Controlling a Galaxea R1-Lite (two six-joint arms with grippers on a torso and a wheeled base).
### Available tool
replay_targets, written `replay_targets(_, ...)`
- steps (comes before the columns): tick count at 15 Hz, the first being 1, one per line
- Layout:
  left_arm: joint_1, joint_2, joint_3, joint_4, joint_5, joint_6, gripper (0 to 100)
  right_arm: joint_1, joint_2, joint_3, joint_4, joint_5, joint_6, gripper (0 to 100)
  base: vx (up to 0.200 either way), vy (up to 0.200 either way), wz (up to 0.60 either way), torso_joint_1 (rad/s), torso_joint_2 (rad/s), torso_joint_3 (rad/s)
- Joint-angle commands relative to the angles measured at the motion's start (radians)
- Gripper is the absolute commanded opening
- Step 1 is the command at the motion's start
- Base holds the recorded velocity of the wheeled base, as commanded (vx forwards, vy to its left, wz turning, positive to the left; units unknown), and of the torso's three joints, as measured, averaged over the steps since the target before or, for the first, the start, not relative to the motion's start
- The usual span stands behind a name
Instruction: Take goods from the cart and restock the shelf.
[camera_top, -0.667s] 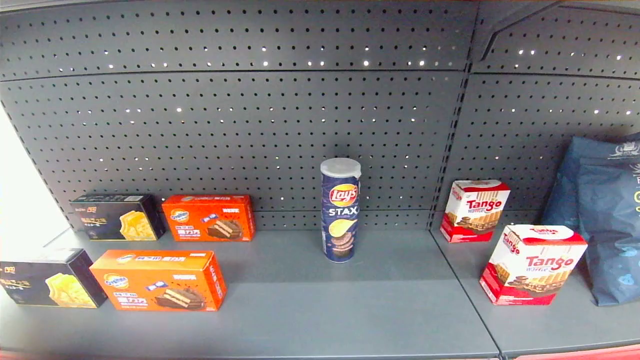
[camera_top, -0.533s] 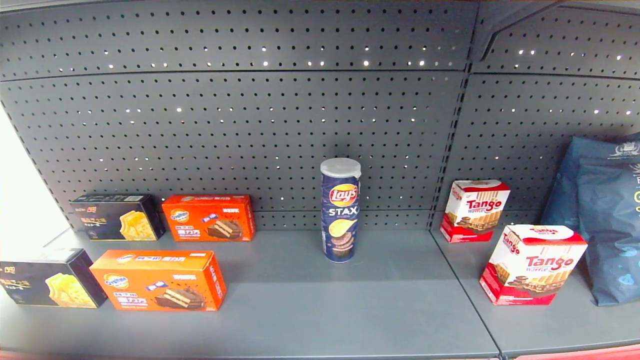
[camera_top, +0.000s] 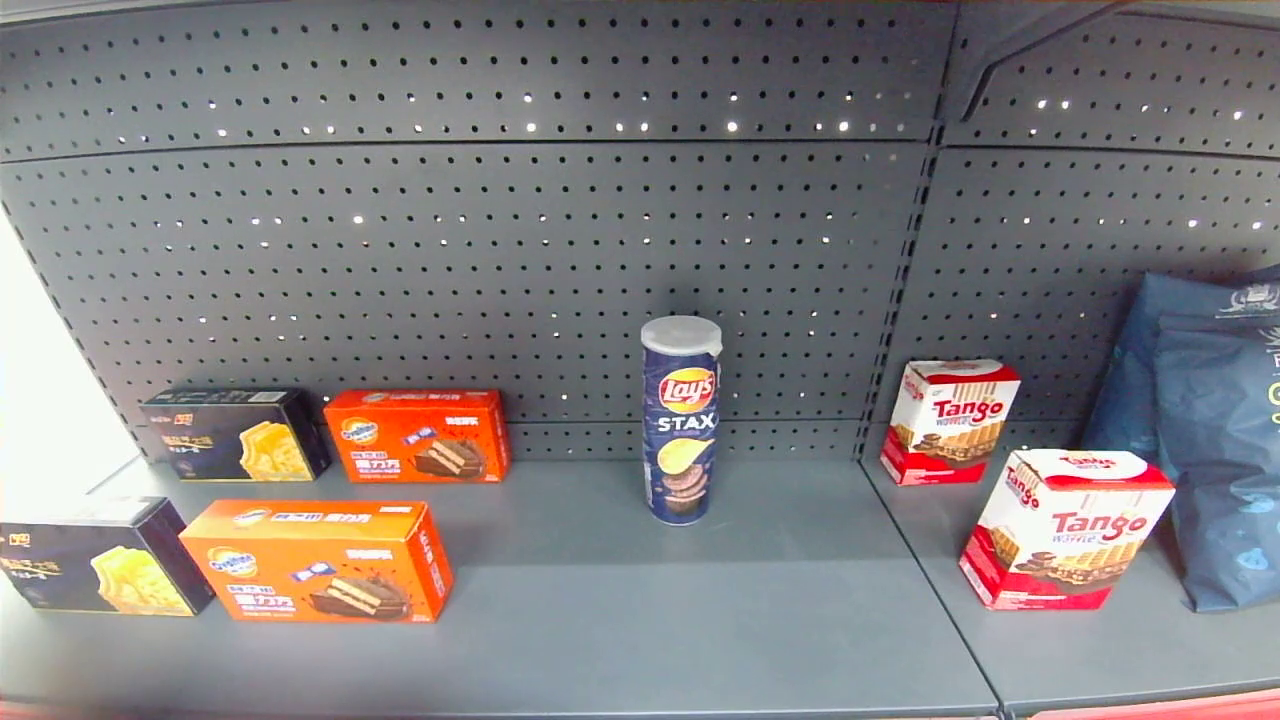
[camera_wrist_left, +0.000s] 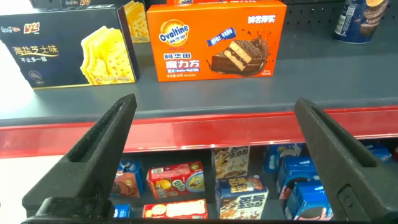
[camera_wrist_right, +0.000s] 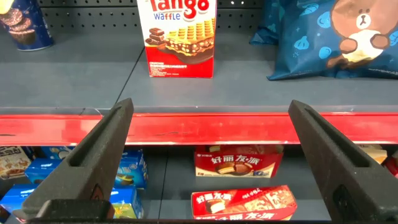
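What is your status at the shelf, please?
Left end effector open, right end effector open, nothing held. Chip can upright on the shelf, rear orange box to its left. Nothing blocking the shelf front.

Light: bright, even, soft.
Glare: blown-out white patch at the left end of the shelf (camera_top: 700, 620).
Pegboard (camera_top: 480, 260): bright specks through some holes.
Shadows: faint, beneath the can (camera_top: 681, 420).
Edges: straight lines bow in the head view.

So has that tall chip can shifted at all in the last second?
No. The chip can stands upright at the same spot, level with the same holes of the pegboard behind it.
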Motion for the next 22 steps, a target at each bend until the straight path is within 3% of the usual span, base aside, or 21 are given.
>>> replay_targets(1, 0.000, 0.001, 0.000, 0.000, -0.002, 0.000, 100, 0.000, 0.001, 0.000, 0.000, 0.000, 0.000, 100, 0.000, 0.000, 0.60, -0.002, 0.00, -0.002)
replay_targets(20, 0.000, 0.001, 0.000, 0.000, -0.002, 0.001, 100, 0.000, 0.001, 0.000, 0.000, 0.000, 0.000, 100, 0.000, 0.000, 0.60, 0.002, 0.00, 0.003)
replay_targets(22, 0.000, 0.001, 0.000, 0.000, -0.002, 0.003, 100, 0.000, 0.001, 0.000, 0.000, 0.000, 0.000, 100, 0.000, 0.000, 0.00, 0.000, 0.00, 0.000)
